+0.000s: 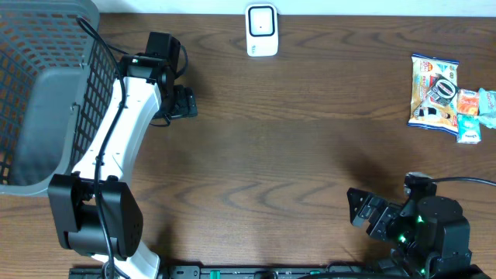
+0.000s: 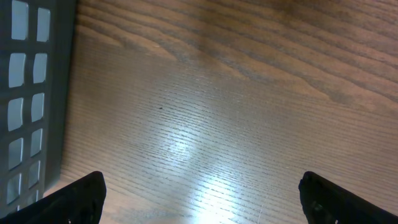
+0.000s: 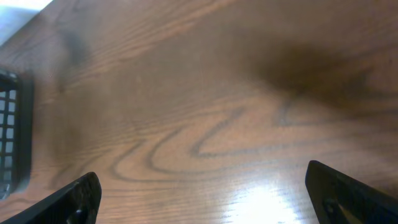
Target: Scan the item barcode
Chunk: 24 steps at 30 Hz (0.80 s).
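Observation:
The items are a cluster of snack packets at the table's right edge: a large blue-and-white packet (image 1: 432, 91) with small orange (image 1: 467, 101) and teal (image 1: 470, 129) packets beside it. A white barcode scanner (image 1: 262, 29) stands at the back centre. My left gripper (image 1: 184, 102) (image 2: 202, 205) is open over bare wood beside the basket, far from the items. Near the front right, my right gripper (image 1: 363, 211) (image 3: 208, 202) is open too, with only table between its fingers. No barcode shows in any view.
A grey mesh basket (image 1: 39, 85) fills the back left corner; its wall (image 2: 31, 93) is close on the left in the left wrist view and shows faintly as a dark grid (image 3: 9, 130) in the right wrist view. The wooden table (image 1: 294, 147) lies between scanner and packets.

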{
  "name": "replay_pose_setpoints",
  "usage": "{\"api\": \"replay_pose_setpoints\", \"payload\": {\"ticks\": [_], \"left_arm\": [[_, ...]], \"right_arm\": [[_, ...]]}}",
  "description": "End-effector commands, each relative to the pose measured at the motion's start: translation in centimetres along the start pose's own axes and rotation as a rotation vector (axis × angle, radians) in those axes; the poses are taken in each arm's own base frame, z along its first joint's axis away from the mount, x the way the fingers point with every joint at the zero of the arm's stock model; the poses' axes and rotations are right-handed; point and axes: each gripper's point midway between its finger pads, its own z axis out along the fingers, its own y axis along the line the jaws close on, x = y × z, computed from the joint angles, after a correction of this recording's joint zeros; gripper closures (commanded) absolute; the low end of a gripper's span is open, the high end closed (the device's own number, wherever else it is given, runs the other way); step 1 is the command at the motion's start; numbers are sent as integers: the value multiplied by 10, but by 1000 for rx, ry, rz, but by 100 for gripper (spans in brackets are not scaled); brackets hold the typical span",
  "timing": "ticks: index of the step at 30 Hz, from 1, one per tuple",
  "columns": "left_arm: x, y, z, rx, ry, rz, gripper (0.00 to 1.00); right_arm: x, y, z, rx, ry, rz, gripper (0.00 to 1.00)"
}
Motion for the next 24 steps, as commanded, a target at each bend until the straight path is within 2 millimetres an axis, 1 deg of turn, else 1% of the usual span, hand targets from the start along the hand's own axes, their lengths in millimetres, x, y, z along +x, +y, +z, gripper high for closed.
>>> {"api": "replay_pose_setpoints", "payload": {"ticks": [1, 6, 8, 11, 14, 20, 24], "left_arm": [[1, 2, 0, -11, 0, 9, 2], [1, 2, 0, -10, 1, 9, 2], [1, 2, 0, -10, 1, 9, 2], [1, 2, 0, -11, 0, 9, 2], [1, 2, 0, -10, 1, 9, 2], [1, 2, 0, -10, 1, 8, 2], [1, 2, 0, -10, 1, 9, 2]], "right_arm": [[-6, 2, 3, -9, -33, -90, 1], [-19, 7, 1, -38, -116, -170, 1], [-26, 18, -2, -109, -181, -244, 1], [-28, 31, -6, -195, -244, -319, 1], [-29, 28, -5, -211, -307, -324, 1], [-26, 18, 6, -235, -408, -319, 1], [-29, 14, 8, -247, -501, -328, 1]]}}
